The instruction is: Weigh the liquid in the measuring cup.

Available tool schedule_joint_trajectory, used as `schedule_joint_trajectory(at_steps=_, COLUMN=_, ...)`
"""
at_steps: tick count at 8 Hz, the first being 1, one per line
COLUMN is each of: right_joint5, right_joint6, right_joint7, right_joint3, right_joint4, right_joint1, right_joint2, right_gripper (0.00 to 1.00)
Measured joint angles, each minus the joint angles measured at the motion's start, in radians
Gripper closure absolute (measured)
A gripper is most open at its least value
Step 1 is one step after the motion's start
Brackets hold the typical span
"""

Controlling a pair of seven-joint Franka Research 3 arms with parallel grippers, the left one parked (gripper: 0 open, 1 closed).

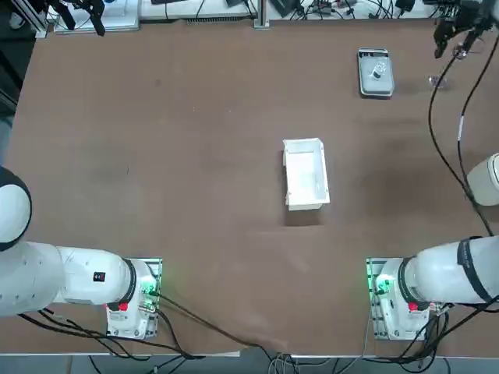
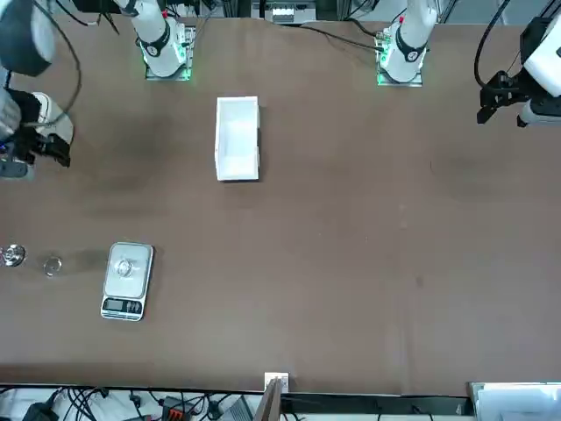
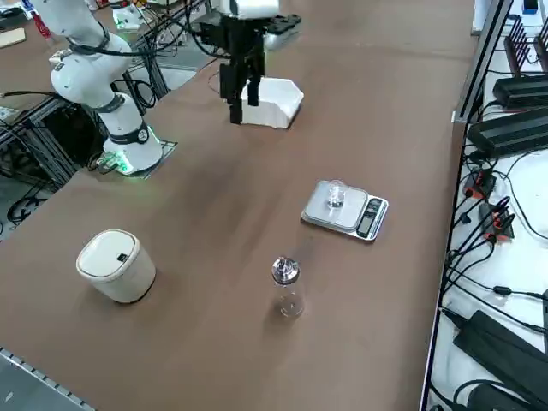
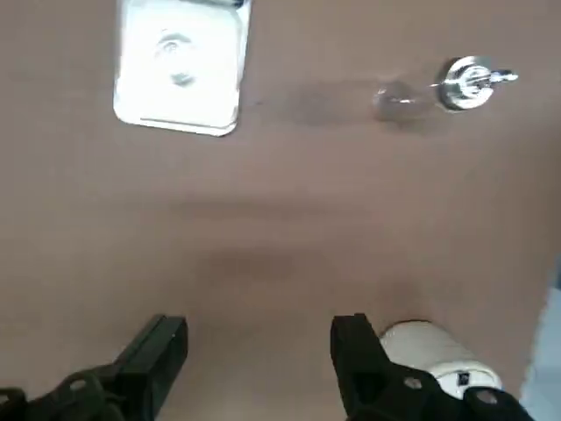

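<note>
Fingers of the right gripper [image 4: 254, 364] stand parted with only bare table [image 4: 280, 228] between them, the tool raised above the surface and holding nothing. Going left to right in the wrist view: ahead of the gripper and off toward its left finger lies the scale [image 4: 180, 70], and the measuring cup [image 4: 175, 53] sits on its platform, well apart from the fingers. Farther along, past the right finger's line, a small clear item [image 4: 399, 98] stands on the table, with a shiny metallic top on it. Close under the right finger lies a white rounded container [image 4: 429, 351]. From the side, the gripper [image 3: 240, 103] hangs in front of the white box [image 3: 276, 100].
</note>
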Motion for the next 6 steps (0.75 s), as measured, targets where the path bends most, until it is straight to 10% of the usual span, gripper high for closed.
schedule_joint_trajectory(at_steps=6, right_joint5=0.145, right_joint6=-0.114, right_joint7=-0.098, right_joint3=-0.047, right_joint4=0.001, right_joint1=-0.018, right_joint2=-0.158, right_gripper=0.00)
